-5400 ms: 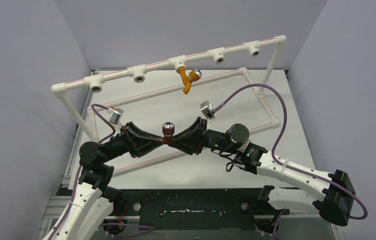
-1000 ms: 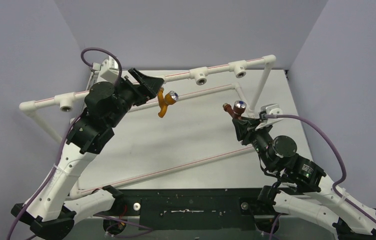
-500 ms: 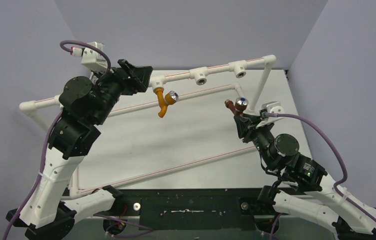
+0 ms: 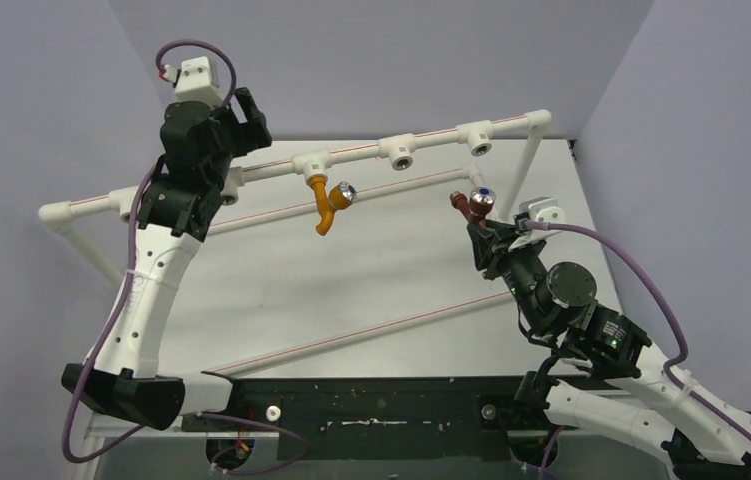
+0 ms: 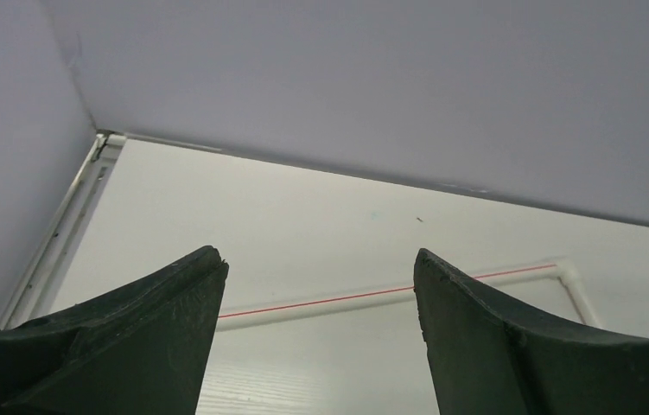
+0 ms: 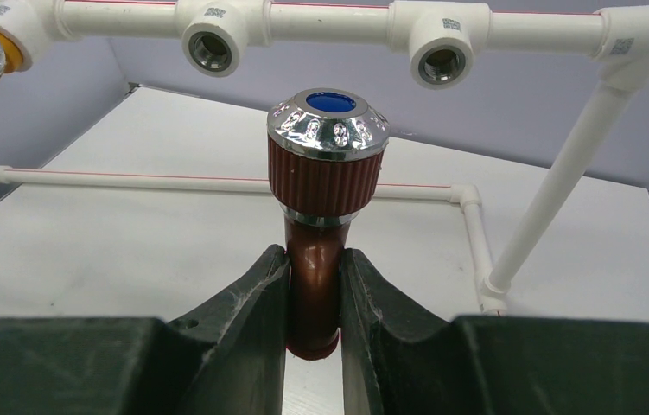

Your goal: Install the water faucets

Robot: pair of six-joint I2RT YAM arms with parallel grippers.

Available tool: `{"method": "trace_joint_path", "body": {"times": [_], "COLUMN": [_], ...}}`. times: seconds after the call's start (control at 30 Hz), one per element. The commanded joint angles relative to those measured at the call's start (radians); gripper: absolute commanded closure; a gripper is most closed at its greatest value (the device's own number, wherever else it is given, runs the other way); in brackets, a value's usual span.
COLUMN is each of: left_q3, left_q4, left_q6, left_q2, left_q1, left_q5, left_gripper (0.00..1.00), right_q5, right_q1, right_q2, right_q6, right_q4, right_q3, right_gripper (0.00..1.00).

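The orange-yellow faucet (image 4: 328, 206) hangs spout down from a white T socket (image 4: 311, 163) on the raised pipe rail, its silver knob facing right. My left gripper (image 4: 254, 118) is high up, left of that socket and apart from it. It is open, and nothing shows between its fingers in the left wrist view (image 5: 321, 264). My right gripper (image 4: 481, 230) is shut on the stem of the dark red-brown faucet (image 6: 325, 177), with its blue-capped silver knob up. That faucet sits just below two bare sockets (image 6: 214, 47) (image 6: 440, 62).
The white pipe frame has a slanted upright (image 4: 521, 175) at the right end and low red-striped pipes (image 4: 351, 335) across the table. Grey walls close in on the left, back and right. A purple cable (image 4: 641, 270) loops off the right wrist.
My left arm has lifted and drawn back to the left, away from the orange-yellow faucet, which stays in its socket. My right gripper has carried the red-brown faucet slightly up towards the rail.
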Motion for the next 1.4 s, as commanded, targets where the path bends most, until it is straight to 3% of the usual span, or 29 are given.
{"method": "trace_joint_path", "body": {"times": [0.0,0.43,0.8,1.0,1.17,1.37], "left_q3": [-0.029,-0.303,-0.503,-0.531,-0.547,-0.553], "left_q4": [0.087,0.1,0.218,0.221,0.24,0.241], "left_q6": [-0.013,-0.004,0.013,0.012,0.002,0.019], "left_q2": [-0.023,-0.074,-0.144,-0.152,-0.159,-0.156], "left_q1": [0.093,0.103,0.101,0.091,0.074,0.03], "left_q5": [0.024,-0.163,-0.108,-0.107,-0.112,-0.18], "left_gripper": [0.23,0.23,0.23,0.23,0.23,0.23], "right_q5": [0.027,0.1,0.087,0.085,-0.002,-0.201], "right_q1": [-0.003,-0.009,-0.112,-0.168,-0.231,-0.37], "right_q2": [0.008,0.043,0.029,0.007,-0.014,-0.011], "right_q6": [-0.03,-0.121,-0.286,-0.406,-0.465,-0.409], "right_q4": [0.067,0.107,0.272,0.368,0.424,0.467], "right_q3": [0.041,0.007,-0.074,-0.118,-0.151,-0.174], "right_gripper": [1.0,1.0,1.0,1.0,1.0,1.0]}}
